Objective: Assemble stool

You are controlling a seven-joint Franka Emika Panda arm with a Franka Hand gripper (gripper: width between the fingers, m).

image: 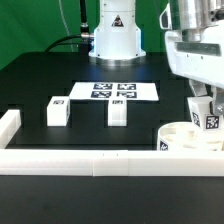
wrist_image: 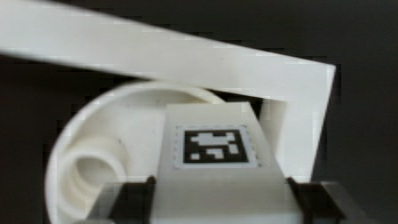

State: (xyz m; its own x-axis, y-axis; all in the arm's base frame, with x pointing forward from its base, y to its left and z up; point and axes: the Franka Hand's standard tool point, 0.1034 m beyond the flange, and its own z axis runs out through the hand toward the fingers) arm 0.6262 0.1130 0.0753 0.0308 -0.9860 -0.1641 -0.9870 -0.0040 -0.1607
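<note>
The long white border rail (image: pixel 100 160) lies frontmost; behind it the two-finger gripper (image: pixel 207 106) pinches a white tagged block leg (wrist_image: pixel 215 150) just over the thick round white seat disc (image: pixel 183 136).

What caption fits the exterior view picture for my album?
The jaws hold one tagged white block leg at the thick white round seat; two more legs sit on the black table.

A leg (image: pixel 57 111) and another leg (image: pixel 118 111) stood before the marker board (image: pixel 118 91); at the exterior view's right, the seat (image: pixel 180 141) lay by the rail (image: pixel 90 160), a third leg (image: pixel 208 116) above it
</note>
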